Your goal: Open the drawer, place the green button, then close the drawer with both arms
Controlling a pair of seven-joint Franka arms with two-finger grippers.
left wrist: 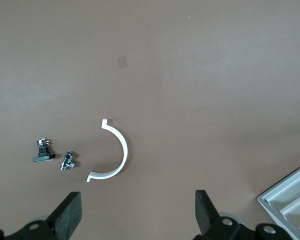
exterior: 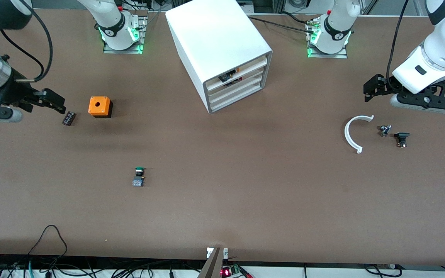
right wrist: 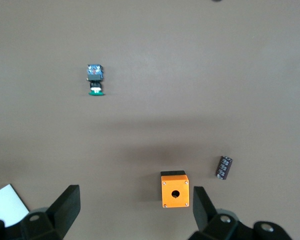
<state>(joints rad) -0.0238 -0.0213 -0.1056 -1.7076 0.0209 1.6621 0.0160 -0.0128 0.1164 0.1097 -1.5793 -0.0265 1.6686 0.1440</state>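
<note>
The button [exterior: 139, 176] lies on its side out in the open middle of the brown counter [exterior: 245, 185], nearer the front camera than the orange cube [exterior: 99, 106] and well apart from everything else, with bare surface all round it. In the right wrist view it shows its green cap and blocky body [right wrist: 95, 80].

The white cabinet [exterior: 216, 46] stands between the two arm bases, turned at an angle. Its three drawers are all pushed in; the top drawer [exterior: 242, 71] shows some dark bits at its front edge, too small to make out.

The right gripper [exterior: 54, 104] hangs over the counter at the right arm's end, fingers spread wide with nothing between them, beside a small black part [exterior: 68, 118] and the cube.

The left gripper [exterior: 373, 90] hovers at the left arm's end, fingers also spread and holding nothing, above a white curved clip [exterior: 352, 133] and two small dark parts [exterior: 384, 130] [exterior: 401, 139].

A broad clear stretch runs along the counter's front edge, where cables [exterior: 52, 247] trail over. No readable writing shows anywhere.
</note>
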